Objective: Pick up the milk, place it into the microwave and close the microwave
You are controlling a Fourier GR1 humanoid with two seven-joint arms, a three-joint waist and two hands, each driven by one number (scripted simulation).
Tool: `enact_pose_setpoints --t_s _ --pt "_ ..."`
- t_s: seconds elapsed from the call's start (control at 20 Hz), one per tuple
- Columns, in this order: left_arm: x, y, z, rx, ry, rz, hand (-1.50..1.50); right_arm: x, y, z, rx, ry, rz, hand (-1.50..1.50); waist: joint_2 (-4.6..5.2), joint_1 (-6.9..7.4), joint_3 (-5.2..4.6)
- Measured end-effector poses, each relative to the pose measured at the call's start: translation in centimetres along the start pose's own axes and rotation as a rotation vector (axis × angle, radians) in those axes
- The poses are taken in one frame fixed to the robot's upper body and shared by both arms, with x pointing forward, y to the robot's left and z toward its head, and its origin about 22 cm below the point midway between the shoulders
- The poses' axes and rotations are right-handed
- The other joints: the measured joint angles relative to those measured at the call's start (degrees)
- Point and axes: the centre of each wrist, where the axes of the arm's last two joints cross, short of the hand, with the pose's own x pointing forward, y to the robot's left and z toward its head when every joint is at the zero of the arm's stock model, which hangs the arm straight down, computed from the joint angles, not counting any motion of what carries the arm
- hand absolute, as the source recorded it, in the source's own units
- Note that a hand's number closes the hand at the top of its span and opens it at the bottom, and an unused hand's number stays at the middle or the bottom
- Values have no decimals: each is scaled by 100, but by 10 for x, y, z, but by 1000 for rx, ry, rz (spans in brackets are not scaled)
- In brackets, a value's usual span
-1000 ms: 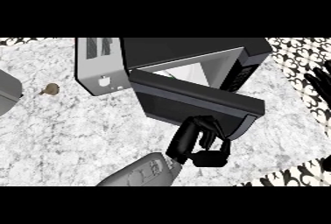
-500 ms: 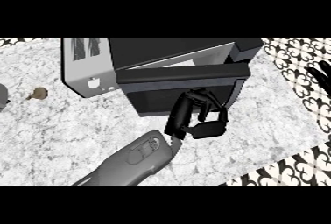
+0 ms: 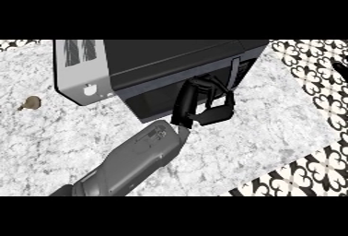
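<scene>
- The milk cannot be seen anywhere in the head view, so I cannot tell where it is.
- The microwave [image 3: 170, 64] is a black box with a dark door [image 3: 178, 90] on its front. The door looks pushed nearly flat against the box, with a grey strip along its right end.
- A silver panel [image 3: 83, 69] with two dark marks at the top and a small white shape low down covers the microwave's left side.
- The left hand [image 3: 202, 105] is black. Its fingers [image 3: 185, 100] are bent and lie against the door's front. The thumb sticks out to the right. It holds nothing.
- The grey forearm [image 3: 136, 161] comes up from the lower left to that hand.
- Only a sliver of the right hand is in the view, at the right edge.
- The surface [image 3: 61, 143] is white speckled stone. There is bare room on it to the left, below and to the right of the microwave.
- A small brown thing [image 3: 31, 103] lies on the surface, well left of the microwave.
- A black-and-white patterned floor [image 3: 306, 78] shows past the surface's right edge.
</scene>
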Motion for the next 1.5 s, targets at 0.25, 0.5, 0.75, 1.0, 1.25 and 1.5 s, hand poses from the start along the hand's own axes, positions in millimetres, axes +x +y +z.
enact_pose_setpoints --t_s 0.25,0.5,0.75,1.0,1.25,1.5 --pt "-1 2 -3 18 -19 21 150 8 -2 -7 23 -18 -3 -150 12 -63 10" --pt "-3 2 -3 22 -45 36 150 13 -5 -11 35 -28 -10 -150 28 -82 18" --pt "-4 3 -3 33 -64 47 150 19 -9 -13 40 -31 -14 -150 33 -125 24" --pt "-6 3 -3 40 -79 53 150 24 -11 -14 44 -33 -18 -150 28 -145 29" --pt "-7 3 -4 42 -98 58 150 30 -15 -16 50 -33 -17 -150 43 -154 34" --pt "-8 2 -4 49 -105 63 150 34 -18 -17 48 -35 -20 -150 44 -169 39"
